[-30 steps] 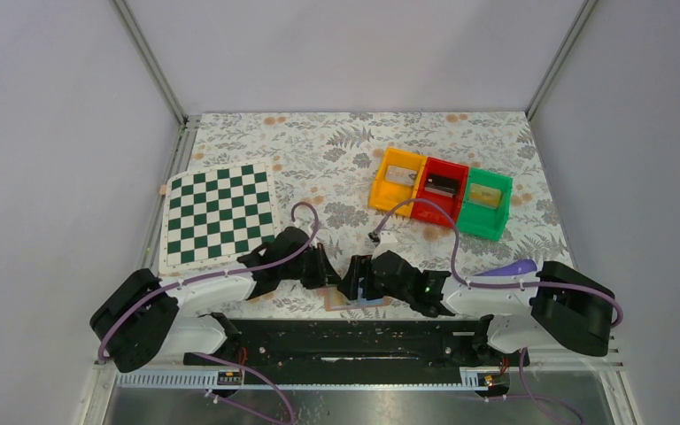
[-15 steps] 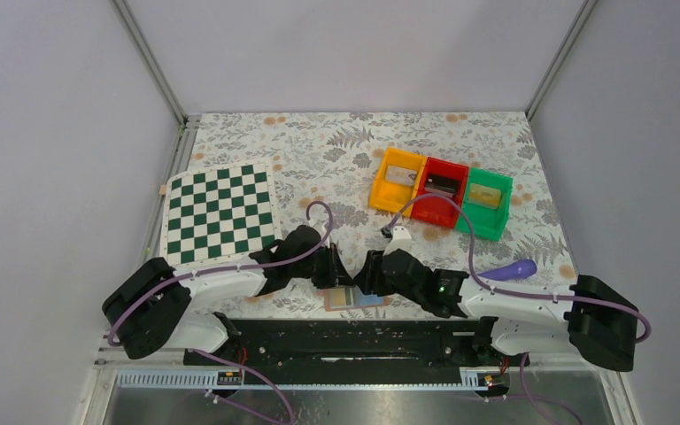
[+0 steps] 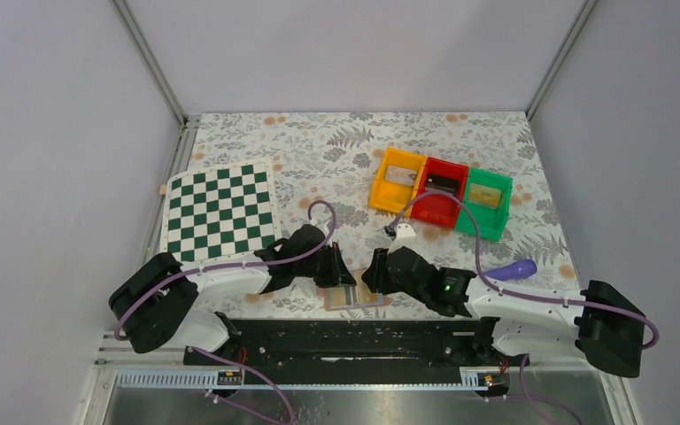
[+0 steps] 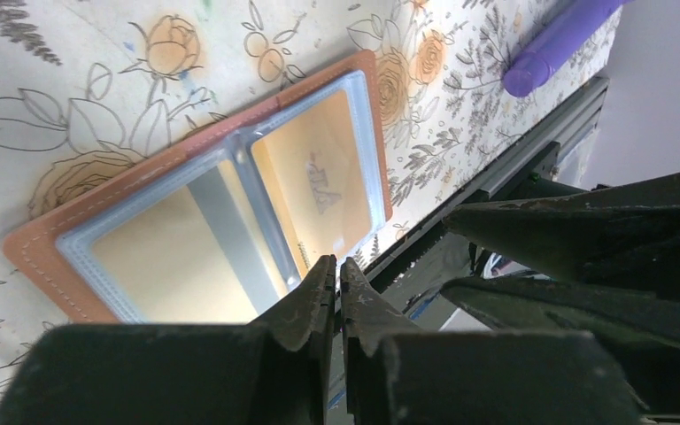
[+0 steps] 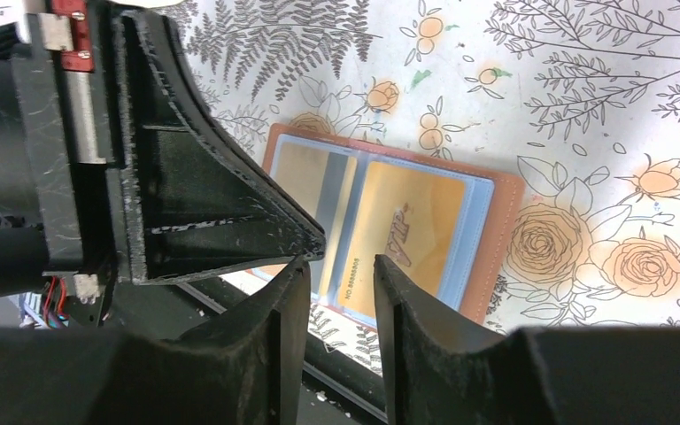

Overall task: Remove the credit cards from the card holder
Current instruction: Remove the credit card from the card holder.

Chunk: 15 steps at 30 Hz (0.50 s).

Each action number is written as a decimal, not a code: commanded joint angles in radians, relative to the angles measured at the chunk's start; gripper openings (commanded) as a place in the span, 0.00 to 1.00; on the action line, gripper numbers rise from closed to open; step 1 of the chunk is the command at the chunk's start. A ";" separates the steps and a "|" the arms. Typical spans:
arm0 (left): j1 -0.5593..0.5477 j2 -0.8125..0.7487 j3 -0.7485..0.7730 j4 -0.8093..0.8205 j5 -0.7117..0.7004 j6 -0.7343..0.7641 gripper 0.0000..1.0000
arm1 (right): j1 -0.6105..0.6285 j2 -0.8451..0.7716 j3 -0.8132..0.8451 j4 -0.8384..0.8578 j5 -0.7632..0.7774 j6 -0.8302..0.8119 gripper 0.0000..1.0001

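The tan card holder (image 3: 354, 297) lies open and flat on the floral table close to the front rail. Yellowish credit cards sit in its clear sleeves, one on each half (image 4: 319, 177) (image 4: 155, 266). The right wrist view also shows the holder (image 5: 496, 239) and a card with printed numbers (image 5: 407, 239). My left gripper (image 4: 337, 266) is shut with nothing between its fingers, its tips over the holder's near edge by the fold. My right gripper (image 5: 341, 264) hovers over the same edge, open by a narrow gap and empty. The two grippers (image 3: 341, 273) (image 3: 374, 271) face each other above the holder.
A green-and-white chessboard (image 3: 220, 215) lies at the left. Orange (image 3: 397, 181), red (image 3: 439, 190) and green (image 3: 485, 204) bins stand at the back right. A purple marker (image 3: 513, 268) lies right of the holder. The black front rail (image 3: 345, 332) runs just below the holder.
The right gripper's jaws have narrowed and it has shifted slightly right and away from the rail. The left gripper has edged right over the holder and stayed shut.
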 commanded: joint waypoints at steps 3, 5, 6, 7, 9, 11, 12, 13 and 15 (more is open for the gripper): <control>-0.005 -0.038 -0.001 0.002 -0.086 -0.005 0.11 | -0.072 0.054 0.012 0.026 -0.087 -0.050 0.36; -0.006 -0.035 -0.008 0.015 -0.103 -0.007 0.13 | -0.104 0.064 0.002 0.035 -0.127 -0.058 0.35; -0.006 -0.032 -0.011 0.023 -0.111 -0.006 0.14 | -0.121 0.070 -0.004 0.043 -0.146 -0.063 0.35; -0.007 -0.028 -0.014 0.033 -0.118 -0.007 0.14 | -0.136 0.076 -0.009 0.049 -0.171 -0.066 0.35; -0.009 -0.017 -0.022 0.060 -0.117 -0.013 0.15 | -0.161 0.090 -0.022 0.068 -0.231 -0.066 0.34; -0.017 -0.003 -0.029 0.079 -0.124 -0.014 0.17 | -0.170 0.100 -0.037 0.088 -0.266 -0.065 0.33; -0.024 0.004 -0.030 0.081 -0.139 -0.015 0.18 | -0.171 0.107 -0.044 0.095 -0.275 -0.063 0.32; -0.031 0.011 -0.033 0.082 -0.155 -0.015 0.20 | -0.173 0.114 -0.052 0.102 -0.284 -0.060 0.32; -0.045 0.017 -0.045 0.094 -0.186 -0.016 0.23 | -0.178 0.135 -0.068 0.122 -0.289 -0.052 0.30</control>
